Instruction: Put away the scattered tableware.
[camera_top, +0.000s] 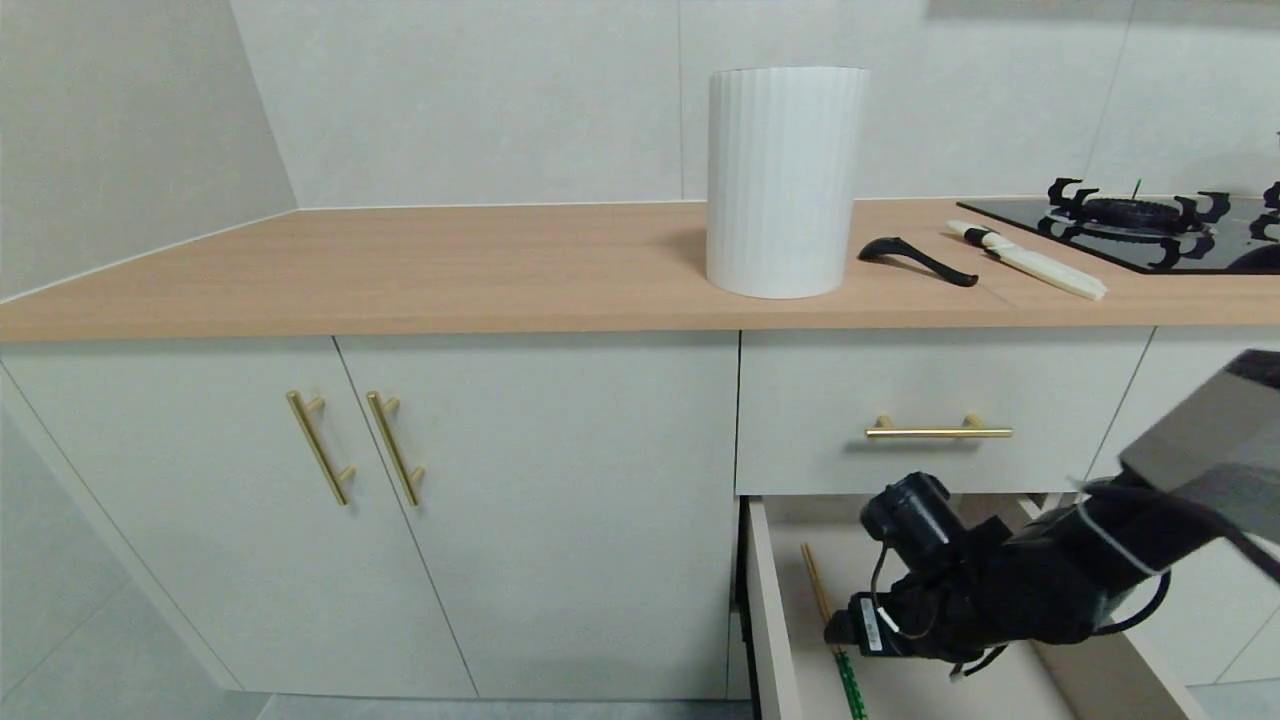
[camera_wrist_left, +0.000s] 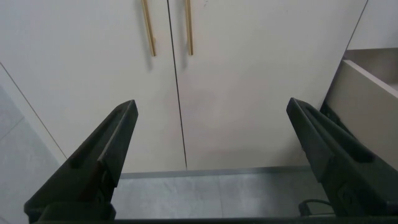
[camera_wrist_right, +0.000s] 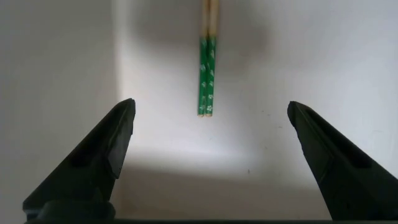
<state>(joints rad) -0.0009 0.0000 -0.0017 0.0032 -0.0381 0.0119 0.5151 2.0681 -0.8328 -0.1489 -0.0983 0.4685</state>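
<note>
Down at 5 o'clock in the head view, the open drawer (camera_top: 775, 600) holds the green-tipped chopsticks (camera_top: 815, 580) along its 9 o'clock wall. The right tool (camera_wrist_right: 209, 112) hangs over them, jaws spread wide, gripping nothing. The left tool (camera_wrist_left: 211, 112) is equally wide and empty, facing the cupboard doors (camera_wrist_left: 249, 81). On the tabletop (camera_top: 400, 270), a black spoon (camera_top: 915, 258) and a cream utensil (camera_top: 1025, 258) lie at 3 o'clock of the white canister (camera_top: 785, 180).

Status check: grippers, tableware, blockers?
Both grippers open, empty. Right gripper over green-tipped wooden chopsticks lying in the open beige drawer; left gripper facing white cabinet doors. Black curved utensil and cream utensil with black band on wooden countertop. Nothing blocking.
</note>
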